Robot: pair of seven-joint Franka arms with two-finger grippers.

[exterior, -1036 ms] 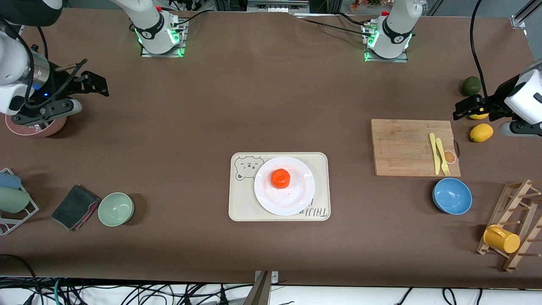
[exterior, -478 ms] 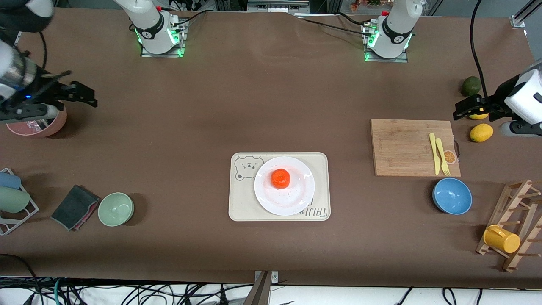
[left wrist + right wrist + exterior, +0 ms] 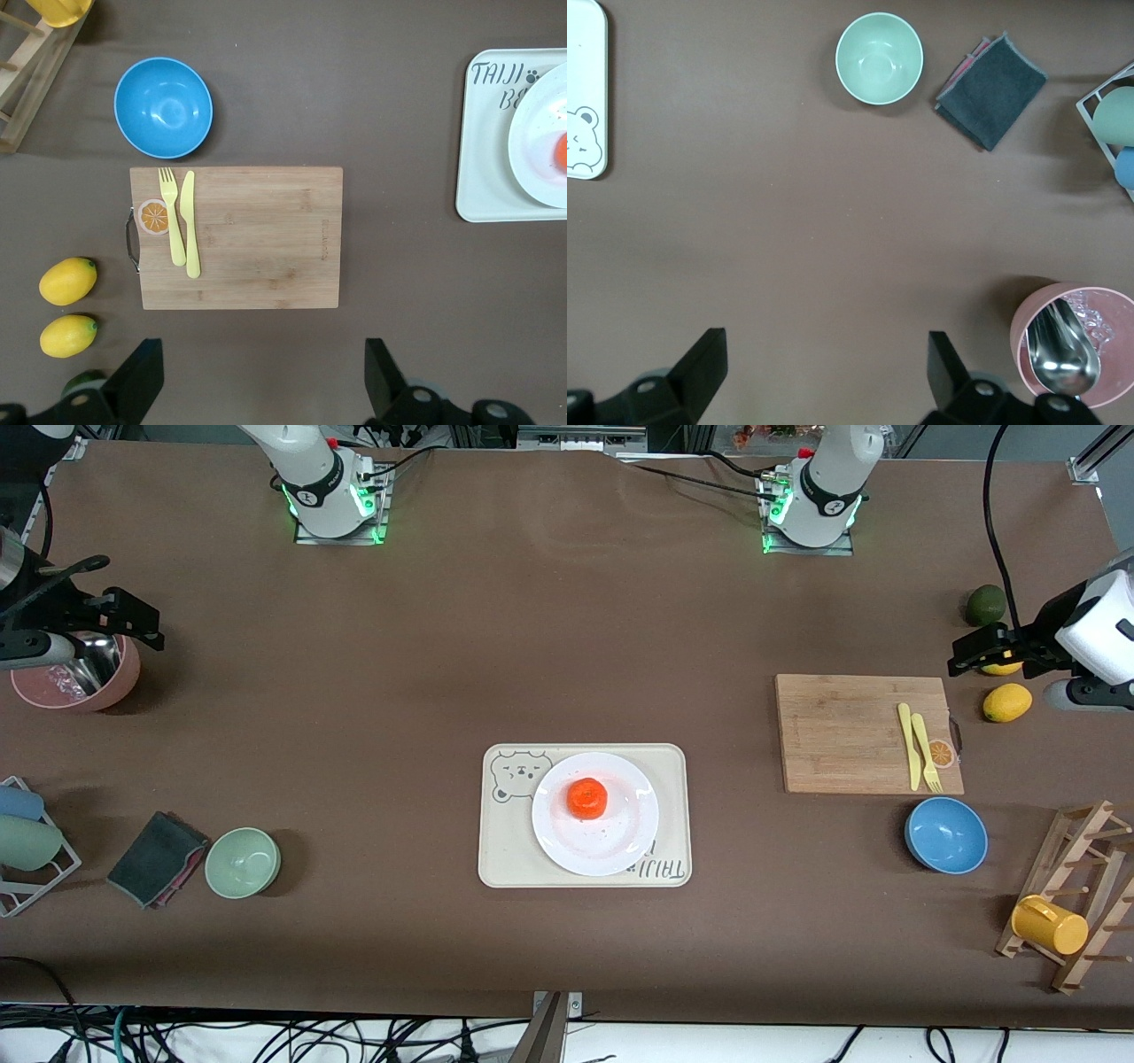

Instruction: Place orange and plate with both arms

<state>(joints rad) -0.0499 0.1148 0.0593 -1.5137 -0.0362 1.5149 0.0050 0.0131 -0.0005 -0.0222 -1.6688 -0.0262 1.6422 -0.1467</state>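
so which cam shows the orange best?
Front view: the orange sits whole and unobstructed on the plate. Left wrist view catches only a sliver of it at the picture's edge; right wrist view shows none.

Right gripper (image 3: 133, 615) nearer table's end.

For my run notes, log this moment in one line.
orange: on plate | left gripper: open, above table | right gripper: open, beside pink bowl

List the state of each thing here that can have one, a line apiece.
orange: resting on the plate
plate: on the tray
yellow mug: on the wooden rack
left gripper: open, empty
right gripper: open, empty
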